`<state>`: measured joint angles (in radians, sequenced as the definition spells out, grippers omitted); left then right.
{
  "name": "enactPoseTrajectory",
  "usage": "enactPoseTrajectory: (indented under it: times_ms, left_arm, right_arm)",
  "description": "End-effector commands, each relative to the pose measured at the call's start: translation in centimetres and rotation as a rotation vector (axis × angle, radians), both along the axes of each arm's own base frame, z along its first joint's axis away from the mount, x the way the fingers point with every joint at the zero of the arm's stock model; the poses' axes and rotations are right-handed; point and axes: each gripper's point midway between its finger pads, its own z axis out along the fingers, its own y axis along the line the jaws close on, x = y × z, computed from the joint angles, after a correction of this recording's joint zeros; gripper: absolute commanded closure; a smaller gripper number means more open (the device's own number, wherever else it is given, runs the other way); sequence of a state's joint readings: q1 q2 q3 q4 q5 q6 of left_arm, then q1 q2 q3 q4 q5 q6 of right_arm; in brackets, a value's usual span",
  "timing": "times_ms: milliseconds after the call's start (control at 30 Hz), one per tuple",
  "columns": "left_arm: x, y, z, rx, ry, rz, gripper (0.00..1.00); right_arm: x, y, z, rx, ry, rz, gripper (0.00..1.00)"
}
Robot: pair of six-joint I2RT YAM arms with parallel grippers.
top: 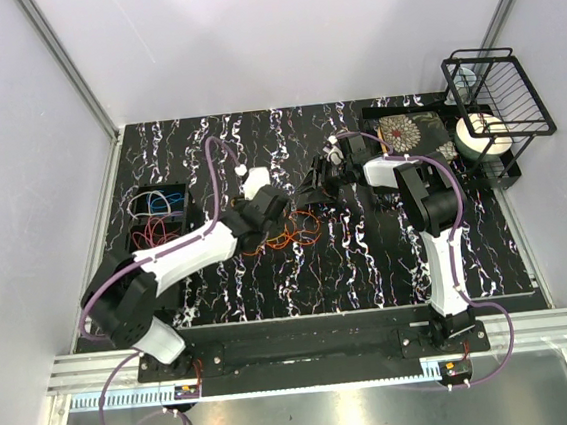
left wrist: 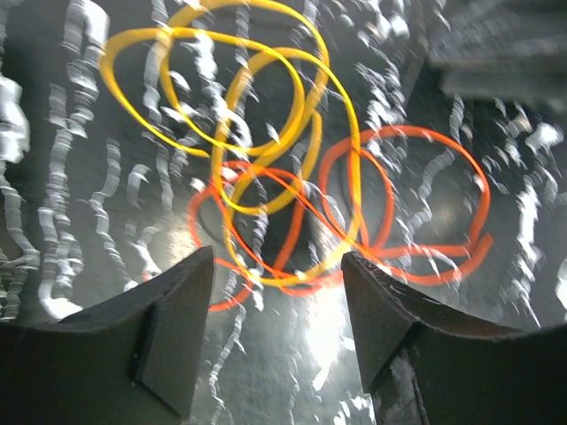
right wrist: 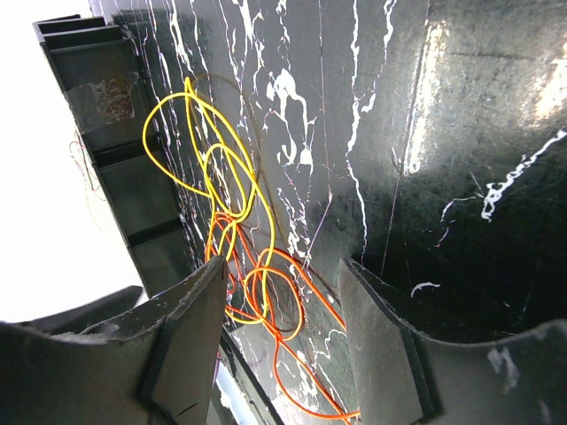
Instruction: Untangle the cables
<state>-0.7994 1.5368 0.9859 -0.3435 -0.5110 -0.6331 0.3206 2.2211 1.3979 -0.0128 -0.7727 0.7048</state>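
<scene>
A tangle of yellow and orange cables (top: 291,236) lies mid-table on the black marbled top. In the left wrist view the yellow loops (left wrist: 239,115) overlap the orange loops (left wrist: 399,204). My left gripper (left wrist: 276,266) is open just above them, and the lowest strands cross the gap at its fingertips (left wrist: 199,270). From above, the left gripper (top: 281,211) hangs over the tangle's left part. My right gripper (top: 313,189) hovers just behind the tangle, open and empty. Its wrist view shows the right gripper (right wrist: 283,270) framing the yellow cable (right wrist: 213,168) and the orange cable (right wrist: 283,310) below.
A black tray (top: 132,202) at the left holds blue cables (top: 162,201) and red cables (top: 155,231). At the back right stand a black wire rack (top: 499,101), a white roll (top: 482,138) and a floral-patterned box (top: 401,133). Grey walls close the table in.
</scene>
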Motion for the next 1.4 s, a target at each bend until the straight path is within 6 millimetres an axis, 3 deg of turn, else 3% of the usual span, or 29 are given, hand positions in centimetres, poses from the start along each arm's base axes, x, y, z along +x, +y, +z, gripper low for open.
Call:
enactPoseTrajectory:
  times_ms: [0, 33, 267, 700, 900, 1033, 1133, 1233, 1367]
  left_arm:
    - [3.7, 2.0, 3.3, 0.082, -0.105, 0.156, 0.38]
    - [4.0, 3.3, 2.4, 0.125, -0.071, 0.191, 0.39]
    - [6.4, 5.7, 0.1, 0.107, 0.006, 0.263, 0.40]
    - [9.0, 6.6, -4.2, 0.031, 0.099, 0.264, 0.44]
    - [9.7, 6.8, -5.4, -0.026, 0.121, 0.264, 0.53]
    - [10.0, 6.2, -5.6, -0.052, 0.118, 0.244, 1.00]
    - [10.2, 5.7, -4.2, -0.063, 0.097, 0.221, 1.00]
    - [10.3, 6.3, -0.7, -0.060, 0.036, 0.229, 1.00]
    - [9.9, 6.8, 7.2, -0.107, -0.090, 0.207, 1.00]
  right_arm:
    - [-1.4, -0.4, -3.6, -0.092, 0.064, 0.000, 0.39]
    - [-1.4, -0.4, -3.5, -0.093, 0.062, -0.001, 0.39]
    - [-1.3, -0.4, -3.6, -0.093, 0.063, -0.001, 0.39]
    - [-1.3, -0.4, -3.8, -0.094, 0.065, 0.001, 0.39]
    - [-1.3, -0.4, -3.9, -0.096, 0.069, 0.001, 0.39]
    - [-1.3, -0.3, -3.8, -0.094, 0.069, 0.001, 0.39]
    - [-1.3, -0.3, -3.7, -0.092, 0.068, 0.000, 0.39]
    - [-1.3, -0.4, -4.0, -0.095, 0.070, 0.000, 0.39]
    - [-1.4, -0.3, -4.0, -0.093, 0.072, 0.003, 0.39]
